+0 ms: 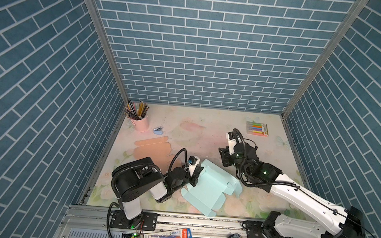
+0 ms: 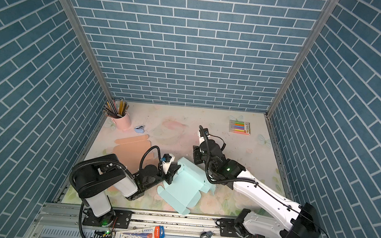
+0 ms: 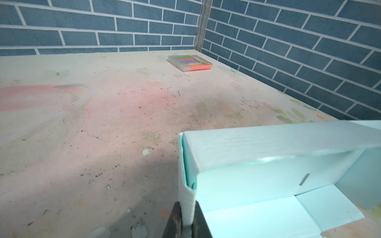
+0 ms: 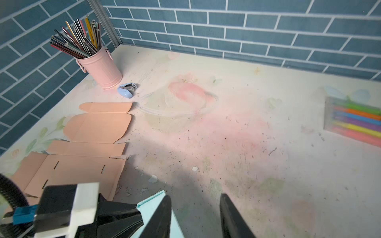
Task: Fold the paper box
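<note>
Mint-green card paper box (image 1: 209, 189): left end effector (image 3: 186, 216) clamped on its upright wall edge. Right end effector (image 4: 194, 208): jaws apart, empty, with open floral worktop (image 4: 247, 127) ahead.

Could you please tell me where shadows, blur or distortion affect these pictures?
In both top views the wide lens splays the walls, all sharp; in the left wrist view a dark shadow lies on the table beside the pale, bright box; in the right wrist view the pens at the frame's edge look blurred and a shadow crosses the table.
</note>
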